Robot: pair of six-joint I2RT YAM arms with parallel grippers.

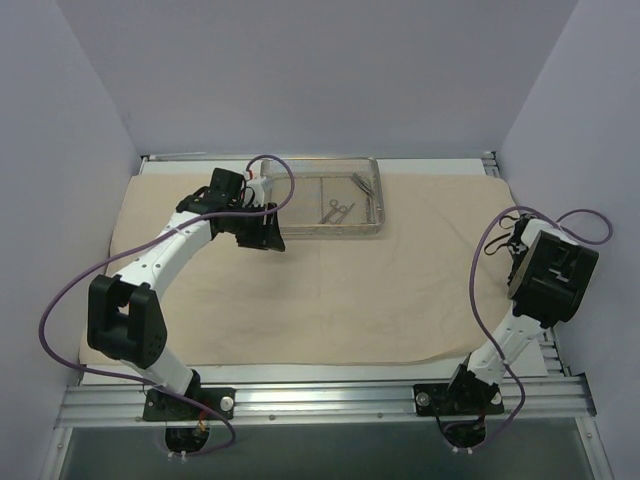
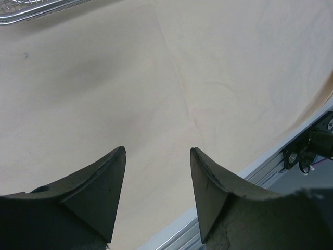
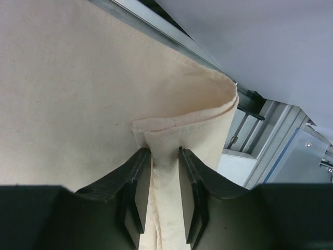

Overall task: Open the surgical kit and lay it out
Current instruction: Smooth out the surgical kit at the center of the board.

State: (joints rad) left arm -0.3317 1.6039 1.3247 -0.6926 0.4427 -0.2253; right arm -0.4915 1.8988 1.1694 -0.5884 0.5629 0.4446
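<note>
From above, the right arm's black wrist housing is covering its fingers, so only the wrist view is showing them. The thin metal ring-handled instruments (image 1: 338, 209) are lying inside the shallow silver wire-mesh tray (image 1: 376, 196), too small to count. The left wrist view is cutting that tray off to a sliver at its top left corner.

The large beige cloth wrap (image 1: 330, 290) is lying spread flat across the table, with the tray resting on its far part. At the cloth's right edge, the right gripper (image 3: 165, 153) is closing on a raised fold of it between both pads. The left gripper (image 2: 157, 151) is hovering just beside the tray's near left corner, jaws spread over bare cloth with nothing between them.

An aluminium rail (image 1: 330, 398) is running along the near edge.
</note>
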